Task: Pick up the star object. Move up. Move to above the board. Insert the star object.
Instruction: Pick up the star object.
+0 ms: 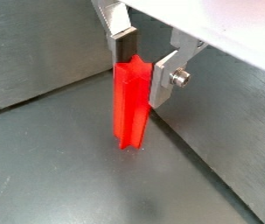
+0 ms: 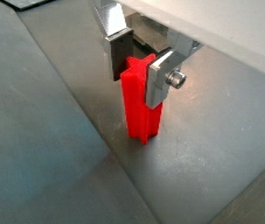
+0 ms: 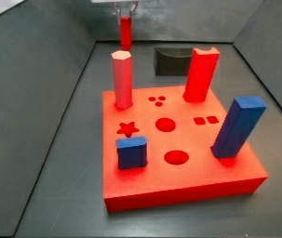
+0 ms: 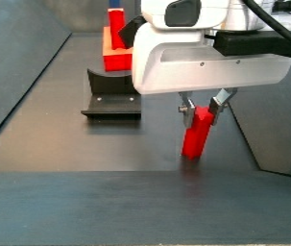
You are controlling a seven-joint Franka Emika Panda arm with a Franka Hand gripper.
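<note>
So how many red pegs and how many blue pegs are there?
Red pegs: 3 – the star object between the fingers of the gripper at the far end of the floor, a pinkish-red hexagonal peg and a wider red peg standing on the board.
Blue pegs: 2 – a tall blue peg and a short blue peg, both on the board.
Total: 5 pegs.

Wrist views: both look down from close above the two-finger silver gripper (image 1: pixel 142 66) (image 2: pixel 144 63).
Side views: one faces the thick square red holed board (image 3: pixel 181 181) closely; the opposite camera sees it (image 4: pixel 109 60) far behind the gripper (image 4: pixel 202 103).
</note>
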